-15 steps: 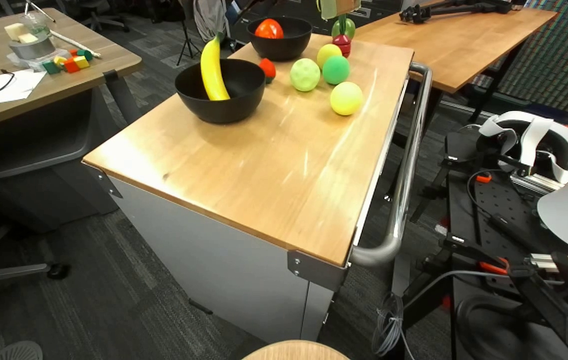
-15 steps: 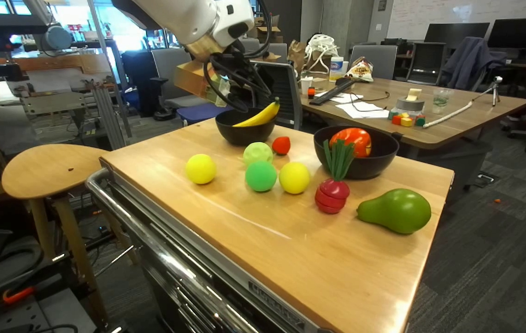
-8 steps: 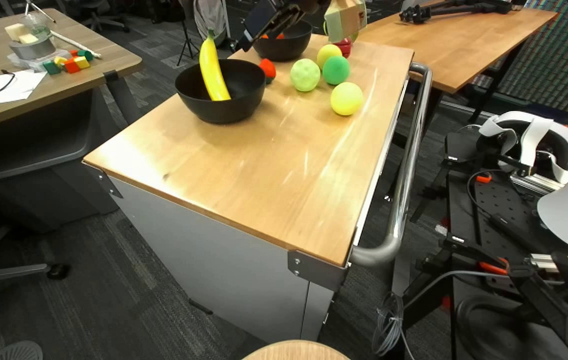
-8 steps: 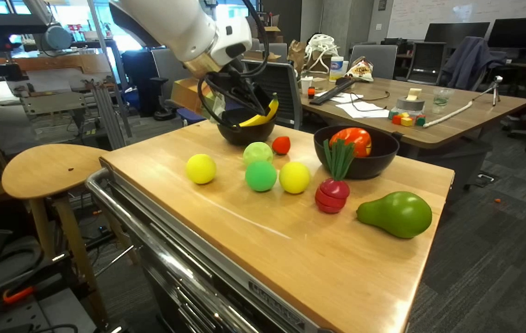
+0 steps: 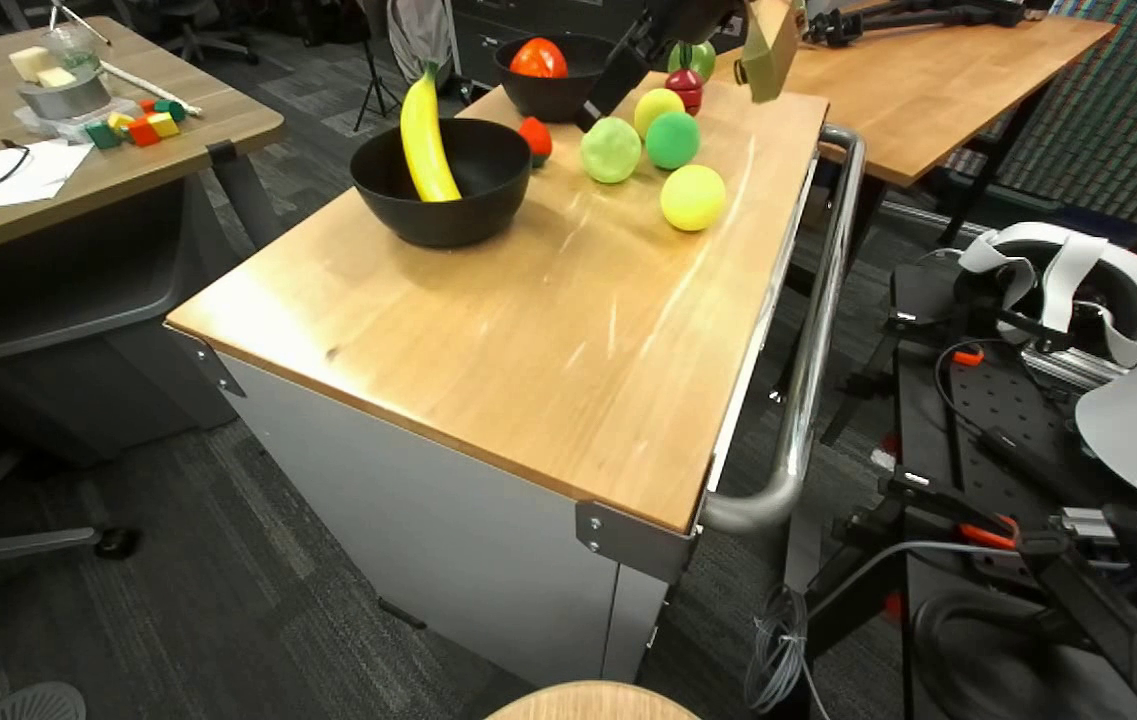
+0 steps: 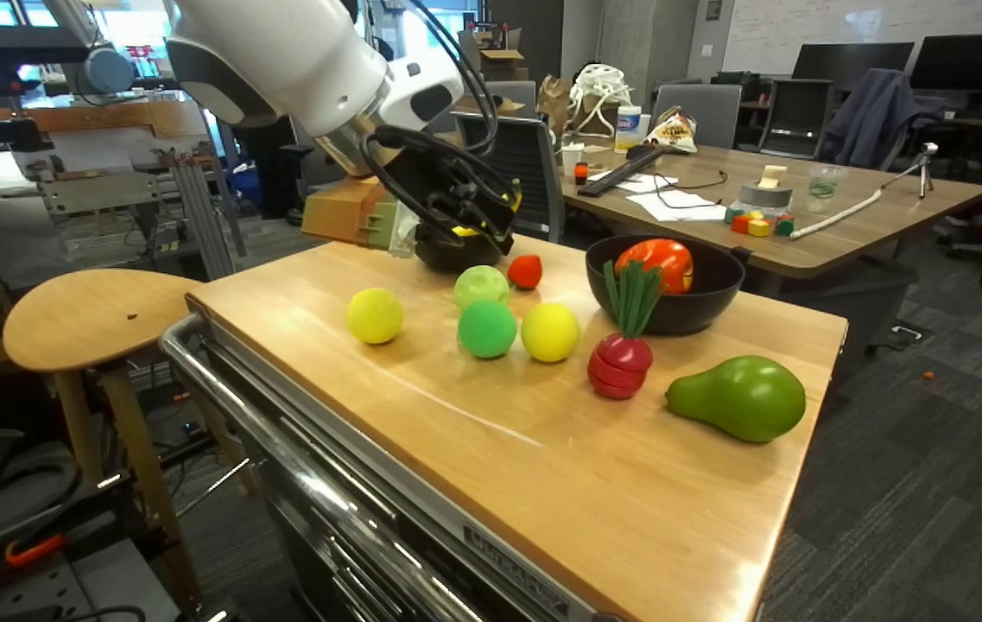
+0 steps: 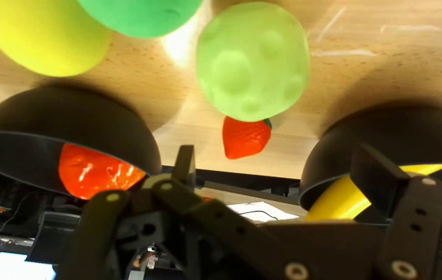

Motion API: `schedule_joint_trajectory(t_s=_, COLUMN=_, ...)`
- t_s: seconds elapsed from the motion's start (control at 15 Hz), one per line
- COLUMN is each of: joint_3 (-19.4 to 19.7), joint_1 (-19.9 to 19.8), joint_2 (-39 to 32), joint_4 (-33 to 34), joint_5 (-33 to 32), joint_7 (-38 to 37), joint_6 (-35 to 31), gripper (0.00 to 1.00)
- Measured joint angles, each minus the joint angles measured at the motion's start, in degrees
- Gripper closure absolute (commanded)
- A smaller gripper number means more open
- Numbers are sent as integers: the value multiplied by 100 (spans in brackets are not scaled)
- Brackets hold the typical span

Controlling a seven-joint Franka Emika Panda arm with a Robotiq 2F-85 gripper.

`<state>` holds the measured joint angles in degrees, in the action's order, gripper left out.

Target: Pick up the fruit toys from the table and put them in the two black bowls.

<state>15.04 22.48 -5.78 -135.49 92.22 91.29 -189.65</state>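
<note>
My gripper (image 7: 283, 171) hangs open above the table (image 5: 528, 330), its fingers wide apart and nothing between them. Beyond them, in the wrist view, lie a red strawberry (image 7: 246, 137) and a dimpled light-green ball (image 7: 252, 62). One black bowl (image 5: 443, 215) holds the yellow banana (image 5: 425, 140); the other black bowl (image 6: 715, 315) holds the red-orange tomato (image 6: 663, 263). Loose on the table are two yellow balls, one apart (image 6: 375, 316), one (image 6: 550, 332) beside a green ball (image 6: 487, 329), plus a red stalked toy (image 6: 620, 367) and a green pear (image 6: 741, 399). My arm partly hides the banana's bowl in an exterior view.
A grey metal bar (image 5: 808, 400) runs along one table edge. Behind stands a brown desk (image 6: 853, 233) with papers, blocks and tape. A round wooden stool (image 6: 93, 320) is beside the table. Cables (image 6: 447, 164) loop around the wrist.
My gripper has come down and across, from over the far bowl toward the light-green ball and strawberry. It now covers more of the banana's bowl in an exterior view. The fruits stay put.
</note>
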Motion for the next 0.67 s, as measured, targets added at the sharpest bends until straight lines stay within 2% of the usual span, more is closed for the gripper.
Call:
schedule_joint_trajectory(t_s=0.2, joint_3=-12, joint_1=4, joint_2=445, joint_4=-395, joint_5=-162, joint_7=127, joint_6=-108, gripper=0)
schedule_joint_trajectory(t_s=0.27, joint_3=-156, joint_1=-138, joint_2=567, joint_4=-541, joint_5=-483, joint_7=-6, joint_6=-108, gripper=0)
schedule_joint_trajectory(t_s=0.4, joint_3=-565, joint_1=-566, joint_2=619, joint_4=-721, joint_5=-1145, joint_7=-656, joint_6=-93, gripper=0)
schedule_joint_trajectory(t_s=0.53, joint_3=-687, joint_1=-685, joint_2=561, joint_4=-747, joint_5=-1258, joint_7=-797, joint_6=-92, gripper=0)
schedule_joint_trajectory(t_s=0.67, joint_3=-878, joint_1=-945, joint_2=469, joint_4=-895, joint_5=-1785, joint_7=-1511, joint_6=37, gripper=0)
